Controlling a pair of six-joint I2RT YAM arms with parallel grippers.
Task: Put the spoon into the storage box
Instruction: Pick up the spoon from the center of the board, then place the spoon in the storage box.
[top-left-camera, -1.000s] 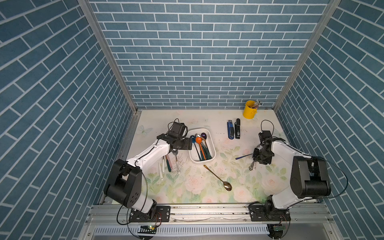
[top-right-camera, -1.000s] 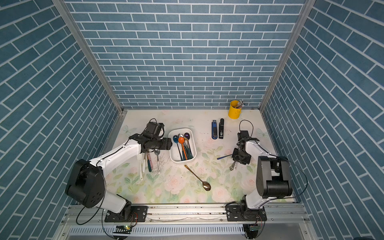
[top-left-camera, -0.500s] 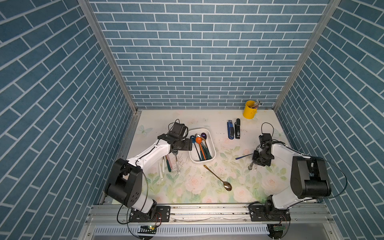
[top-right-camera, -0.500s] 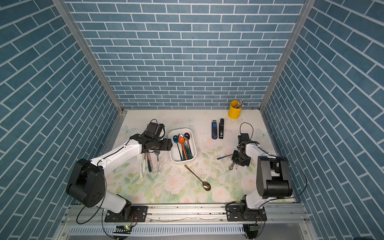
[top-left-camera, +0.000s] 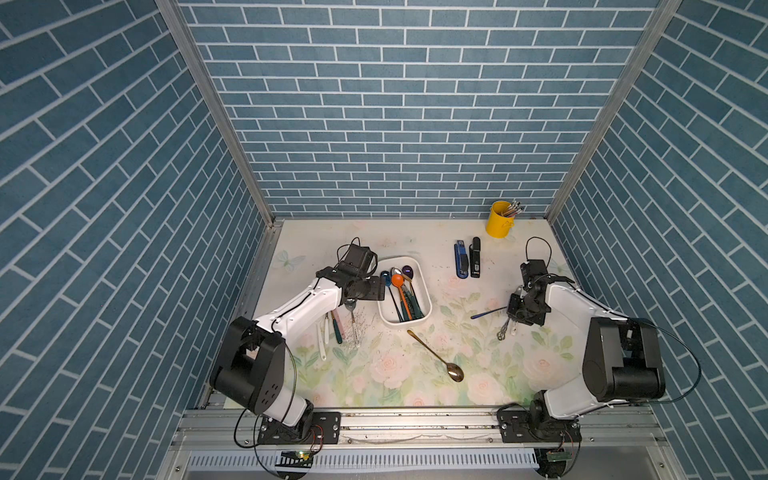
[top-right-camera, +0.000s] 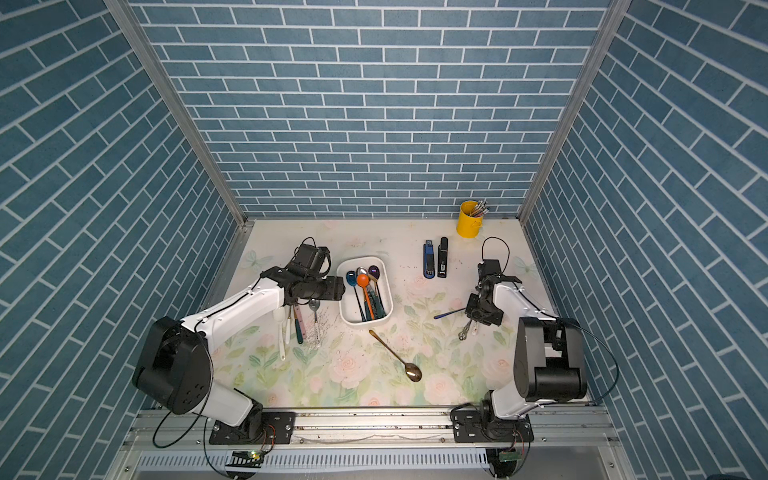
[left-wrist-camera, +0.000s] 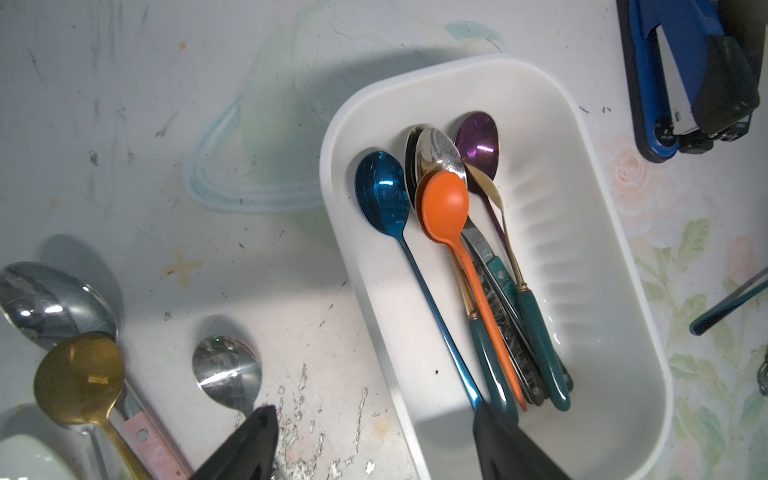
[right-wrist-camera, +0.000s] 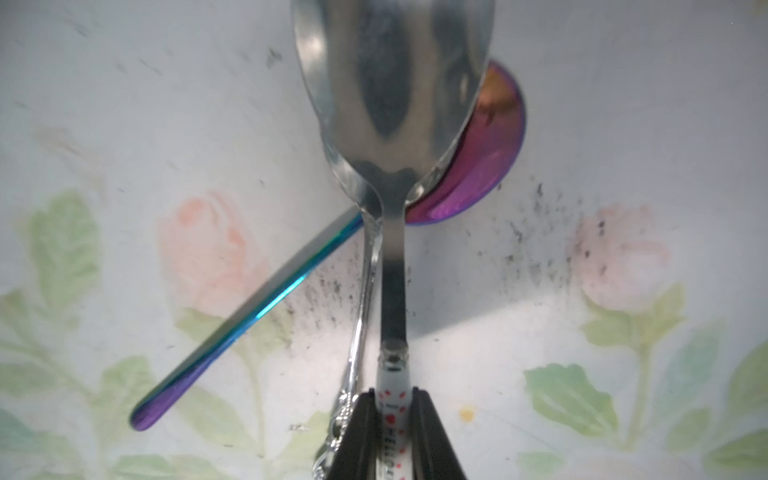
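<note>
My right gripper is shut on the white, red-dotted handle of a silver spoon, at the mat's right side in both top views. The spoon's bowl overlaps the bowl of an iridescent spoon. An ornate silver spoon lies alongside it. The white storage box holds several spoons. My left gripper is open and straddles the box's left wall, holding nothing. A gold spoon lies on the mat in front of the box.
Several spoons lie left of the box, under my left arm. A blue stapler and a black stapler sit behind the box to its right. A yellow cup of utensils stands at the back right.
My right gripper has closed on the white-handled spoon and shifted slightly. The left arm has stayed almost still by the box.
</note>
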